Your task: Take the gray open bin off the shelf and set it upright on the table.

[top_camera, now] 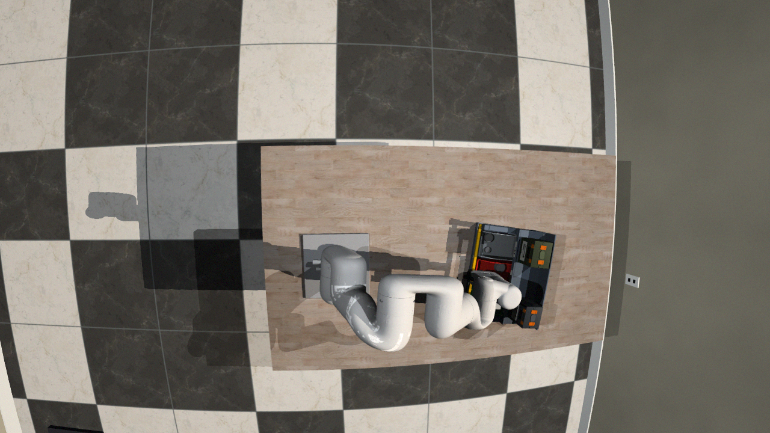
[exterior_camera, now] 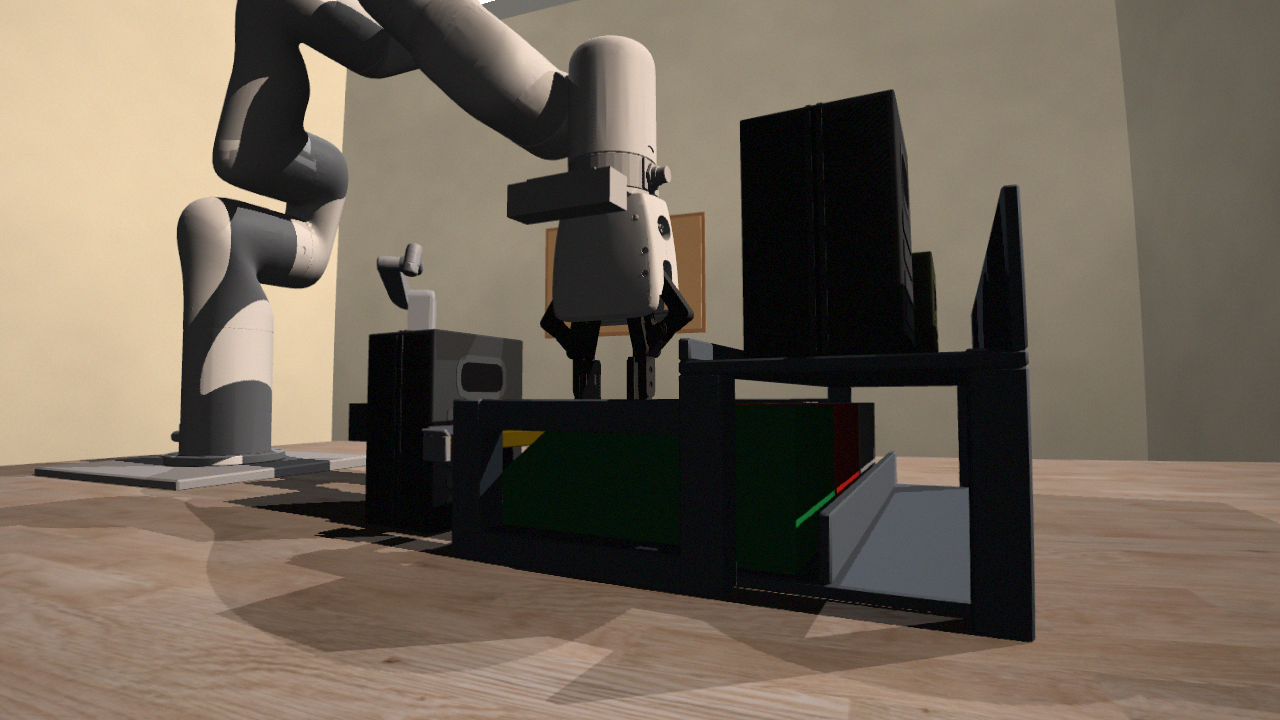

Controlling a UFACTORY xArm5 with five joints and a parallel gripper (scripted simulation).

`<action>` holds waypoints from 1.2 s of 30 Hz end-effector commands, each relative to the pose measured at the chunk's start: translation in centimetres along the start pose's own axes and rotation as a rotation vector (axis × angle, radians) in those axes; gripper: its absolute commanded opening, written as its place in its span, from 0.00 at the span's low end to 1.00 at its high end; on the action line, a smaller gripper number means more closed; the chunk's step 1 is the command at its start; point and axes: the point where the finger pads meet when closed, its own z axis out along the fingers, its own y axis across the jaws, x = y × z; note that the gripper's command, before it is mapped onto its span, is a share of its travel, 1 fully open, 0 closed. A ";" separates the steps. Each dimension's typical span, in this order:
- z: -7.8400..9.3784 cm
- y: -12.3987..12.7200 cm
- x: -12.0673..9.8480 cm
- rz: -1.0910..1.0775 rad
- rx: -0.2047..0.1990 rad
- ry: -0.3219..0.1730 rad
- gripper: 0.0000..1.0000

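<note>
The dark shelf (top_camera: 511, 273) stands on the right part of the wooden table. In the overhead view the gray open bin (top_camera: 497, 245) sits at its far end with round dark parts in it, and a red bin (top_camera: 492, 265) sits beside it. In the side view a green bin (exterior_camera: 581, 488) fills the near bay, with a sliver of the red bin (exterior_camera: 845, 438) behind it; the gray bin is mostly hidden there. My gripper (exterior_camera: 613, 386) points straight down, half open and empty, its tips level with the lower shelf's top rail above the green bin. In the overhead view my wrist hides it.
A tall black box (exterior_camera: 823, 223) stands on the shelf's upper deck. An olive box with orange marks (top_camera: 541, 252) and a black one (top_camera: 530, 316) sit there too. A dark unit with a gray face (exterior_camera: 447, 402) stands beside the shelf. A yellow strip (top_camera: 476, 247) edges the shelf front.
</note>
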 end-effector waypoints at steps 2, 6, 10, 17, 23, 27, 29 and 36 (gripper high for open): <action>-0.1 -0.1 0.0 0.000 0.004 0.013 0.48; 0.1 -0.1 0.0 0.000 0.004 0.013 0.48; 0.3 -0.1 0.0 0.000 0.004 0.013 0.48; 0.7 -0.1 0.0 0.000 0.004 0.013 0.48; 1.0 -0.1 0.0 0.000 0.004 0.013 0.48; 1.2 -0.1 0.0 0.000 0.004 0.013 0.48; 1.3 -0.1 0.0 0.000 0.004 0.013 0.48; 1.8 -0.1 0.0 0.000 0.004 0.013 0.48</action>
